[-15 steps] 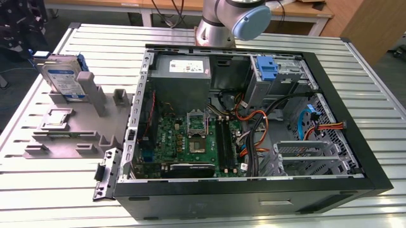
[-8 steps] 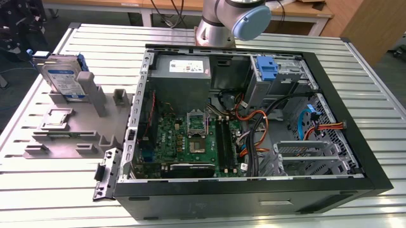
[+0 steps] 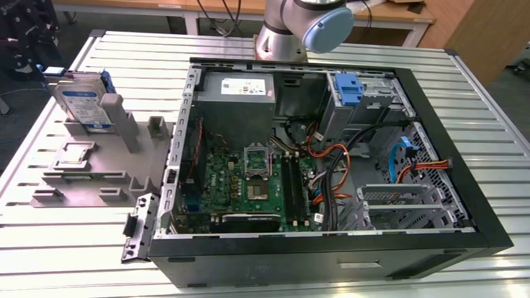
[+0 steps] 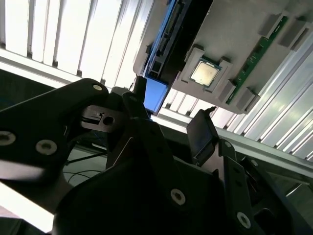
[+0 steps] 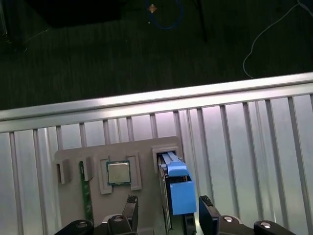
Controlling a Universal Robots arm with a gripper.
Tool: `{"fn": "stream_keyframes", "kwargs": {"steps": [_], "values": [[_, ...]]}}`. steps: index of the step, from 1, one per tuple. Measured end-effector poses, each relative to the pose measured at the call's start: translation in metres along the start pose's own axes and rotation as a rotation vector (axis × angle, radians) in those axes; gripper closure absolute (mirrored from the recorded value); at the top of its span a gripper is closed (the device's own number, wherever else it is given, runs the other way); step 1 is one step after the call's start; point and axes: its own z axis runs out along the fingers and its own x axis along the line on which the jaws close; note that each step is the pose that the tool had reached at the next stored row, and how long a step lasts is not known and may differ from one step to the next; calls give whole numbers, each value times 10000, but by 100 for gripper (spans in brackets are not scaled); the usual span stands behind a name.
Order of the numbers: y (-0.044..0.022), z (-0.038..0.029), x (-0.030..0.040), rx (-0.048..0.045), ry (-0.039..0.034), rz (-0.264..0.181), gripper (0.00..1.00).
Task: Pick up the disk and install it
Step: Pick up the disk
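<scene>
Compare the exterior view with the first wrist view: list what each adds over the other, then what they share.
Exterior view adds: the open computer case with its motherboard and power supply, plus the arm's base joint.
First wrist view adds: the open gripper poised over the disk, a green memory stick, and the dark floor beyond the table edge.
Shared: the disk standing on edge in the grey holder, the processor beside it, the slatted table.

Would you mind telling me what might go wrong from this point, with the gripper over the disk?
1. The open gripper straddles the upright disk; an off-centre close might tilt or jam it in the grey holder.
2. One finger hangs near the processor and could hit it.
3. Loose cables in the case might snag the disk.
</scene>
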Motion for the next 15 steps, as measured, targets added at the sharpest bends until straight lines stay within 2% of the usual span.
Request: {"fn": "stream_keyframes", "kwargs": {"steps": [5, 9, 15], "values": [[8, 29, -62, 11, 0, -93, 40], [8, 68, -63, 23, 11, -584, 40], [31, 173, -61, 42, -16, -647, 40]]}}
